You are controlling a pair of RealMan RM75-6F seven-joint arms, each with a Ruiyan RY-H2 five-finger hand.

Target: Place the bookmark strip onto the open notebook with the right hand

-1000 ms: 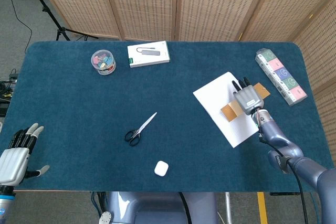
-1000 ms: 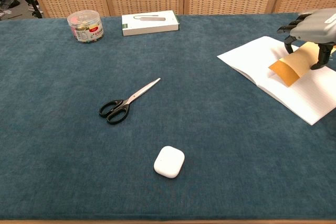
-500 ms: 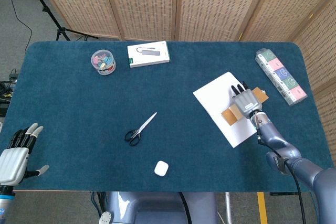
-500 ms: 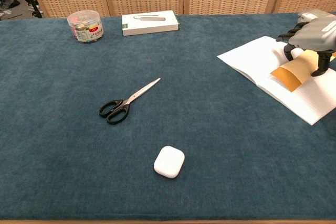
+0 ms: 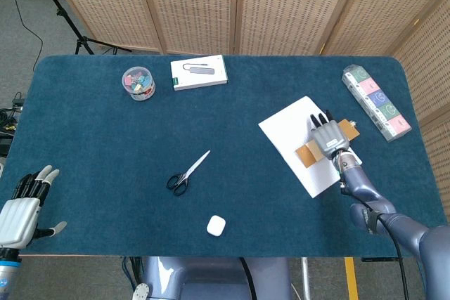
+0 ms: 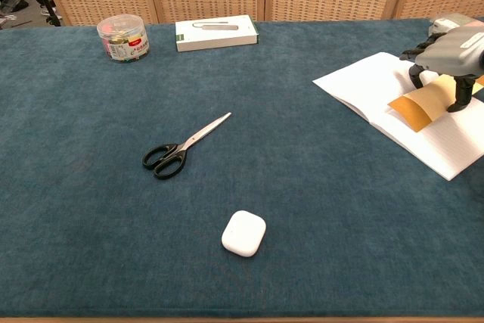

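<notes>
My right hand (image 5: 326,134) pinches the tan bookmark strip (image 6: 414,104) over the open notebook (image 5: 295,131), its free end curling onto the page; I judge it light, limp and slippery, best held mid-length, while my left hand (image 5: 21,209) rests open.

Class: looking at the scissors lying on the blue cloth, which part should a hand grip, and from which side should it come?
Grip the scissors at the black handle loops, coming from above: they lie flat, blades closed, with bare table around them. This is a judgement.
</notes>
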